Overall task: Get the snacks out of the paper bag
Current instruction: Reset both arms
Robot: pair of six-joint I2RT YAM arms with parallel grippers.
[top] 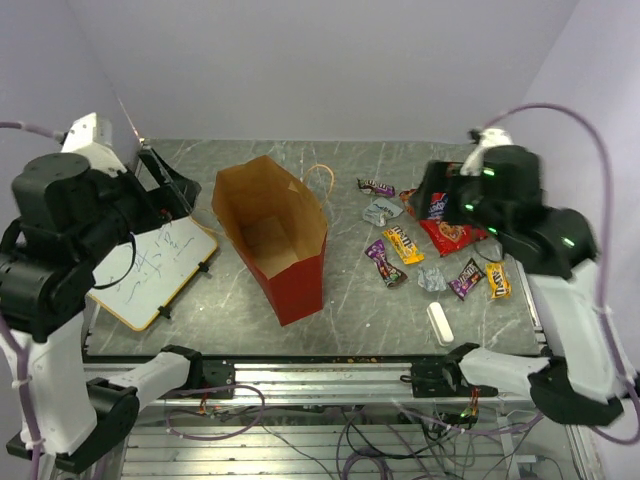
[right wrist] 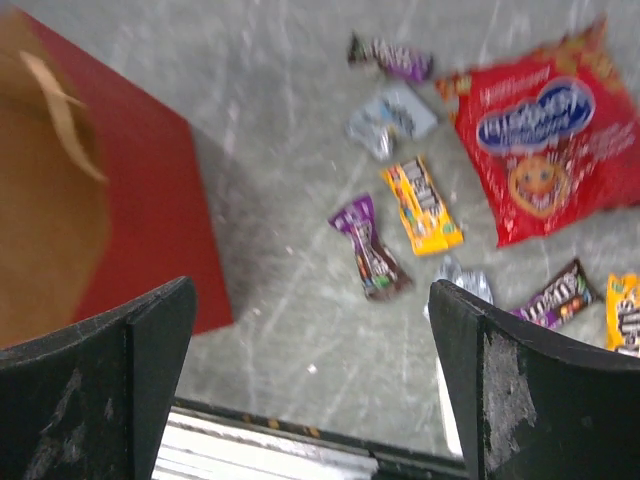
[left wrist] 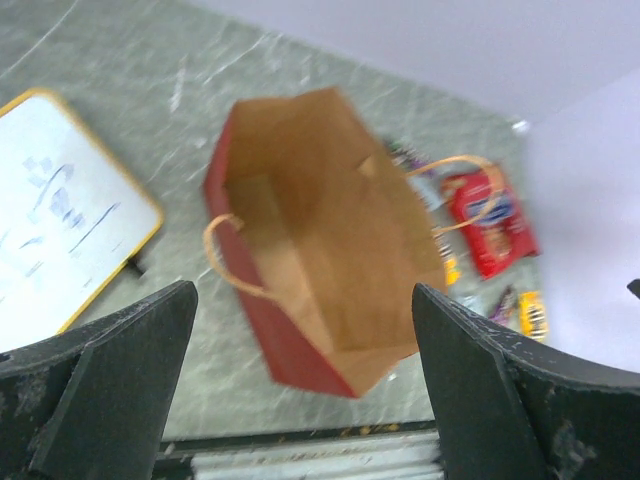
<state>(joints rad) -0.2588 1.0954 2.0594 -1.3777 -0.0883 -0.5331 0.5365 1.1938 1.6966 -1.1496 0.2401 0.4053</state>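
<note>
1. The paper bag (top: 270, 235) is in the middle of the desk (top: 350, 300) with its mouth open upward. The left wrist view shows only bare brown paper inside. I judge it light, thin-walled and easy to crush or tip, so it is best taken by the upper rim, one wall pinched gently.
2. The red packet (right wrist: 545, 160) lies flat near the desk's right edge, well apart from the bag. It looks crinkly, puffed and slippery, so a sealed end seam should hold better than the belly.
3. The small wrappers, among them a yellow one (right wrist: 422, 205) and a purple one (right wrist: 368, 250), are scattered on the right half, between bag and packet. They are probably very light, flat and apt to skid, so pinch across the middle, coming straight down onto the desk.
4. The left fingers (left wrist: 305, 340) hang to the left of the bag, spread fully and holding nothing. The right fingers (right wrist: 315, 330) hover over the wrappers, also wide apart and empty.
</note>
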